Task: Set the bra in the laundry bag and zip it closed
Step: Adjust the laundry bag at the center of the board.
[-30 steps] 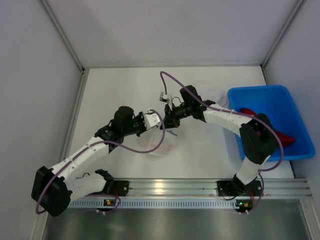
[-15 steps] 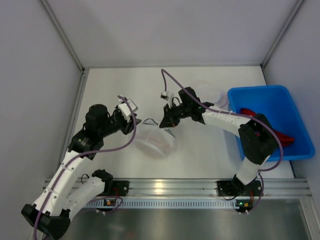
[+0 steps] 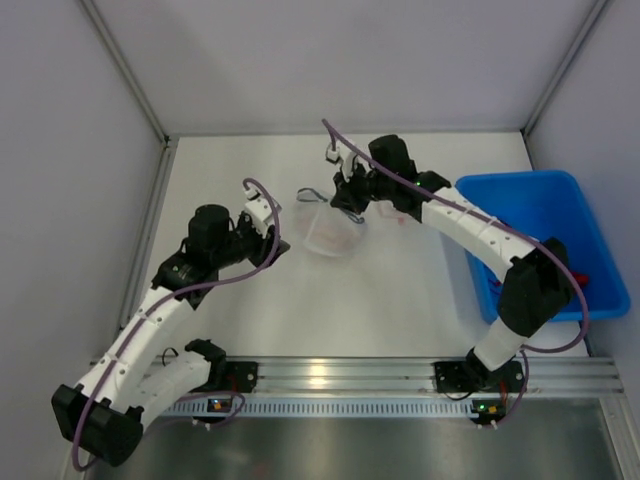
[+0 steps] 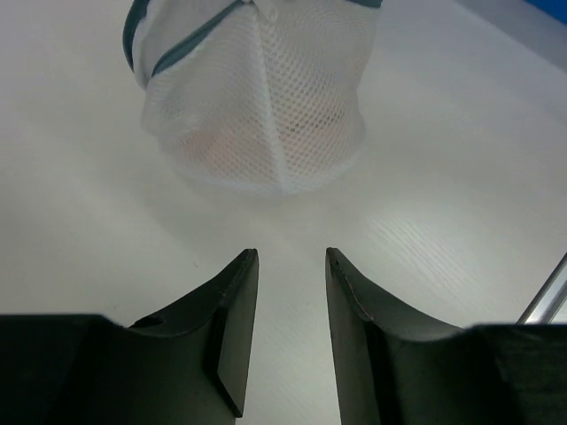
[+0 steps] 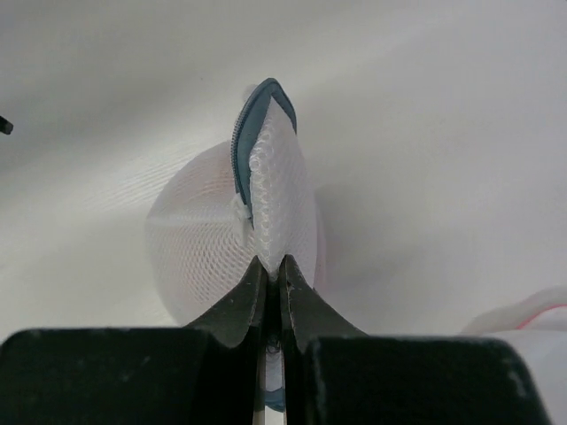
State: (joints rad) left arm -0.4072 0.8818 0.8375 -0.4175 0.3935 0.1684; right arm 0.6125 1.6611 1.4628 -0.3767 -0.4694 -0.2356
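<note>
The laundry bag point(image 3: 329, 234) is a white mesh pouch with a teal zip edge point(image 5: 258, 131), and it hangs from my right gripper point(image 3: 346, 203). That gripper point(image 5: 273, 262) is shut on a fold of the mesh beside the zip. A faint pink patch point(image 4: 232, 150) shows through the mesh low in the bag point(image 4: 259, 99); it looks like the bra. My left gripper point(image 3: 277, 244) is to the left of the bag and apart from it. Its jaws point(image 4: 291, 258) are open with only bare table between them.
A blue bin point(image 3: 531, 193) holding red items point(image 3: 576, 275) stands at the right edge. Another pale mesh piece with pink trim point(image 3: 408, 203) lies just right of my right gripper, also at the right edge of the right wrist view point(image 5: 532, 319). Grey walls enclose the white table point(image 3: 400, 300).
My left gripper has opened, let go of the bag and drawn back to the left. My right gripper has carried the bag up and toward the far side of the table.
</note>
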